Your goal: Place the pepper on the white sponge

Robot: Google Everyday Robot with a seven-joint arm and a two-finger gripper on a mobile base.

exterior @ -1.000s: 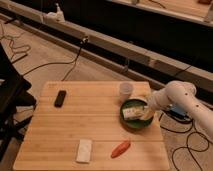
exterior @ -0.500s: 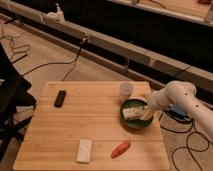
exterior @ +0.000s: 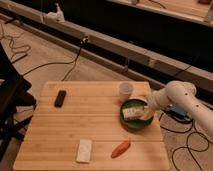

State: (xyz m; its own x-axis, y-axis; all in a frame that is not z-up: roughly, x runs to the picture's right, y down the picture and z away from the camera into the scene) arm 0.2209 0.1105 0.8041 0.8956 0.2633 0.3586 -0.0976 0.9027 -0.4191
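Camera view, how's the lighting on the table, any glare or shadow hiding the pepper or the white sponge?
Camera view: warm, even light on the light wooden table, no glare; the small orange-red tapered pepper and flat white rectangular sponge stand out near its front edge. The background is dark; the gripper, over the round green bowl at right, blends into pale contents.

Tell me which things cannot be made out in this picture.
- Camera view: the arm runs past the right edge; its base is cut off.
- Camera view: the gripper, over the green bowl's right rim, hides what lies beneath it.
- Camera view: whether the cup holds anything cannot be told.
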